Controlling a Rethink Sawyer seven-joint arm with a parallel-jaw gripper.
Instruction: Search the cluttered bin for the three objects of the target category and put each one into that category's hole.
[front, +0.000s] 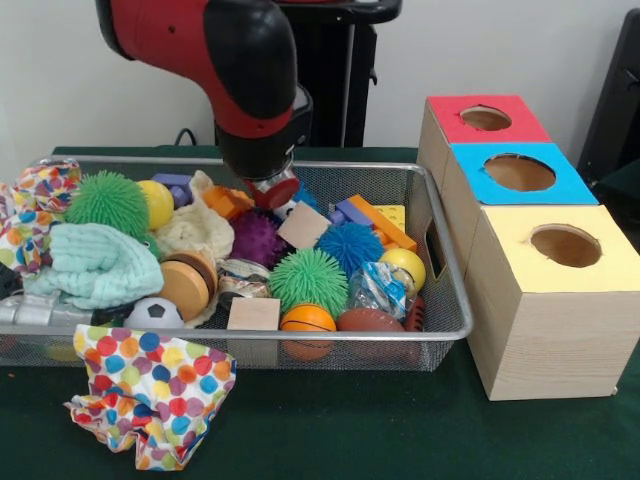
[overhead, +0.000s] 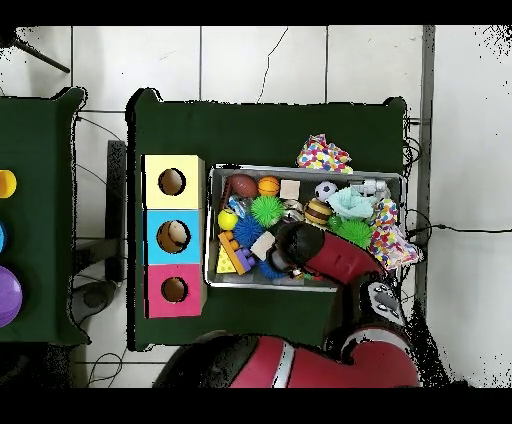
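Observation:
The wire mesh bin (front: 380, 166) sits on the green table, full of toys; it also shows in the overhead view (overhead: 212, 232). A tan and brown bun-like squishy toy (front: 186, 286) lies left of the middle, next to a mint cloth; it also shows from above (overhead: 318, 212). I cannot pick out other bun-like toys for sure. My gripper (front: 272, 192) hangs low over the far middle of the bin, above a purple spiky ball; the arm hides it from above. The red-topped box's hole (front: 485, 118) is at the back of the row, and shows from above (overhead: 174, 290).
The blue-topped box (front: 520, 172) and the yellow-topped box (front: 565, 245) stand in a row right of the bin. A polka-dot cloth (front: 150, 395) lies in front of the bin. Green spiky balls (front: 310, 278), a yellow ball (front: 405, 265) and a mint cloth (front: 95, 262) crowd the bin.

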